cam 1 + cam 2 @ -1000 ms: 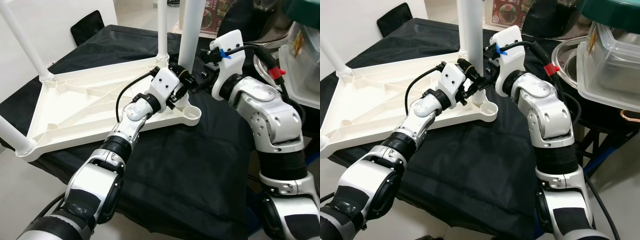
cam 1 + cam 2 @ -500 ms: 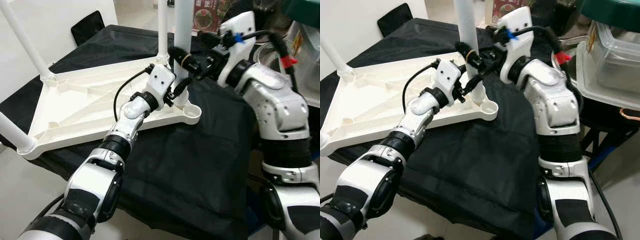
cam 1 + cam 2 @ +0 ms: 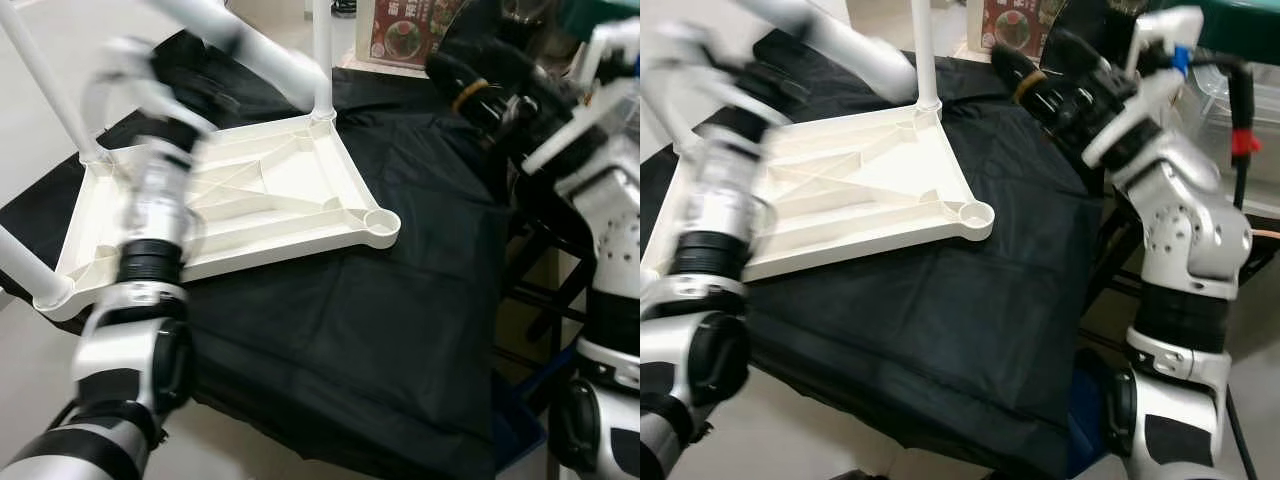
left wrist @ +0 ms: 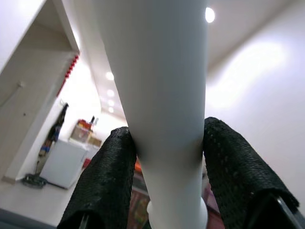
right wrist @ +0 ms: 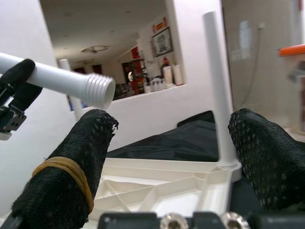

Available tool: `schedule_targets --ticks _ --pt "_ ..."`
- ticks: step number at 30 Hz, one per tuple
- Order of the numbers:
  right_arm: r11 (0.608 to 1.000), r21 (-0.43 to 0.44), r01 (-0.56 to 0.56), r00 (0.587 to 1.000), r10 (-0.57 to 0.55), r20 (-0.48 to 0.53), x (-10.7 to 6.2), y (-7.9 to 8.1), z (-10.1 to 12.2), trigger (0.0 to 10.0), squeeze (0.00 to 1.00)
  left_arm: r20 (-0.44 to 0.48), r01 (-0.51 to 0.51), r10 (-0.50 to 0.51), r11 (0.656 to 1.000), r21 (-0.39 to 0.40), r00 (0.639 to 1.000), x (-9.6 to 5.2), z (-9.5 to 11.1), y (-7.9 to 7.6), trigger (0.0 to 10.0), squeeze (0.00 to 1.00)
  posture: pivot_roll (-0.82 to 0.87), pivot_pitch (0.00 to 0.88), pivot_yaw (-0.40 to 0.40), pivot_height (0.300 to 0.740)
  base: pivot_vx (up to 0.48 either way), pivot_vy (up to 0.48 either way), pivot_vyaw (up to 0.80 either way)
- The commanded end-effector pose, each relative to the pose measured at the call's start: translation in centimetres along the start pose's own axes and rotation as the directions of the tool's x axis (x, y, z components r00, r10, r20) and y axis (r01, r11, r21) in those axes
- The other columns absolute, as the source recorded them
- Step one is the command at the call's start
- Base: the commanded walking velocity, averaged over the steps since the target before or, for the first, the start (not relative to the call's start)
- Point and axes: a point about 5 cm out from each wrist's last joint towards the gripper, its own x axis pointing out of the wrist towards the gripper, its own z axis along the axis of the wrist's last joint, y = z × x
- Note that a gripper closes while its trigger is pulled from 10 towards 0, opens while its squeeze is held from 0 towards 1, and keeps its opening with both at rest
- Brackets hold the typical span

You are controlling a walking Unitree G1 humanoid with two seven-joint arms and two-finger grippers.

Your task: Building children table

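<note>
loose table leg aloft in the left gripper

while the upturned white table top lies on the black cloth, its ribbed underside facing up, three white legs stand screwed into its corners: one at the far corner, one at the left corner, and one at the near-left corner. the fourth corner, nearest the right arm, has a round socket with nothing in it.

the loose table leg is off the table top, held slantwise above its far side. the left gripper is clamped on this leg, its two black fingers pressed against either side of the white tube. the left arm is raised over the table top's left half and is blurred. in the right wrist view the leg's threaded end points out into the air, apart from any socket.

the right gripper is held up at the right, above the cloth and well apart from the table top, its fingers spread wide with nothing between them. one finger carries a tan rubber band; the same band shows on the finger in the head view.

behind the cloth's far edge stands a red printed carton, and a black chair back shows at the far left.
</note>
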Motion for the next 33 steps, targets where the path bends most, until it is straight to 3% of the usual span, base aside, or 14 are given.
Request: schedule_targets --ticks 1,4,5,10,11,12,15,17,23,26,28,31,32,33 --pt "1.000 0.019 -0.014 1.000 0.015 -0.025 0.3 0.6 -1.0 10.0 0.00 0.066 -0.032 0.042 0.989 -0.145 0.997 -0.5 0.9 0.7 0.0 0.00 -0.10 0.084 0.021 0.740 0.000 0.000 0.00" --pt "1.000 0.010 0.025 0.997 -0.025 -0.080 0.1 0.4 -2.5 10.0 0.00 0.144 -0.039 0.079 0.964 -0.263 0.986 -0.9 2.4 1.3 0.0 0.00 -0.09 0.079 0.018 0.740 0.000 0.000 0.00" --pt "0.996 -0.063 0.060 0.979 -0.071 -0.190 0.1 0.3 -4.7 10.0 0.00 0.186 -0.004 0.070 0.942 -0.336 0.980 -1.5 3.1 1.3 0.0 0.00 -0.08 0.051 0.013 0.740 0.000 0.000 0.00" --pt "0.951 -0.307 -0.021 0.906 -0.112 -0.409 0.4 2.0 -9.8 10.0 0.00 0.126 0.036 0.003 0.951 -0.308 0.992 -3.1 2.3 0.0 0.0 0.00 -0.07 0.018 0.011 0.740 0.000 0.000 0.00" --pt "0.933 -0.353 -0.065 0.893 -0.104 -0.439 0.8 3.0 -10.9 10.0 0.00 0.042 0.000 0.010 0.971 -0.237 0.999 -3.8 1.1 -0.2 0.7 0.00 -0.08 0.021 0.015 0.740 0.000 0.000 0.00" --pt "0.927 -0.366 -0.084 0.887 -0.098 -0.451 1.1 3.8 -11.6 10.0 0.00 -0.037 -0.013 0.008 0.989 -0.148 0.999 -4.5 -0.2 -0.6 6.4 0.00 -0.06 0.017 0.012 0.740 0.000 0.000 0.00" --pt "0.924 -0.372 -0.091 0.885 -0.096 -0.455 1.2 4.2 -12.0 10.0 0.00 -0.093 -0.003 -0.007 0.995 -0.101 0.996 -5.1 -1.0 -1.0 7.5 0.00 -0.06 0.017 0.009 0.740 0.000 0.000 0.00" --pt "0.926 -0.372 -0.066 0.885 -0.118 -0.450 1.5 4.4 -12.3 10.0 0.00 -0.248 0.072 -0.088 0.995 -0.072 0.965 -6.8 -3.4 -2.9 10.0 0.00 -0.05 0.044 0.005 0.740 0.000 0.000 0.00" --pt "0.919 -0.394 0.016 0.914 -0.174 -0.367 1.9 3.8 -11.5 10.0 0.00 -0.444 0.208 -0.204 0.977 -0.041 0.873 -8.8 -6.3 -5.9 10.0 0.00 -0.05 0.039 0.012 0.740 0.000 0.000 0.00" --pt "0.918 -0.396 0.015 0.923 -0.165 -0.347 1.9 3.6 -11.2 10.0 0.00 -0.457 0.224 -0.216 0.974 -0.038 0.863 -9.0 -6.5 -6.2 10.0 0.00 -0.05 0.039 0.012 0.740 0.000 0.000 0.00" --pt "0.931 -0.346 -0.116 0.952 0.005 -0.306 0.5 2.0 -7.5 10.0 0.00 -0.465 0.285 -0.248 0.959 0.009 0.850 -8.2 -6.6 -6.9 10.0 0.00 -0.05 0.019 0.017 0.740 0.000 0.000 0.00" --pt "0.925 -0.332 -0.186 0.949 0.082 -0.305 -0.2 1.7 -6.2 10.0 0.00 -0.468 0.306 -0.257 0.951 0.030 0.846 -7.8 -6.6 -7.2 10.0 0.00 -0.05 0.019 0.017 0.740 0.000 0.000 0.00" --pt "0.875 -0.318 -0.366 0.875 0.206 -0.438 -2.5 1.0 -4.5 10.0 0.00 -0.466 0.350 -0.274 0.933 0.082 0.841 -7.1 -6.4 -7.7 10.0 0.00 -0.06 0.013 0.018 0.740 0.000 0.000 0.00" --pt "0.875 -0.318 -0.366 0.875 0.206 -0.438 -2.5 1.0 -4.5 10.0 0.00 -0.466 0.350 -0.274 0.933 0.082 0.841 -7.1 -6.4 -7.7 10.0 0.00 -0.06 0.013 0.018 0.740 0.000 0.000 0.00"
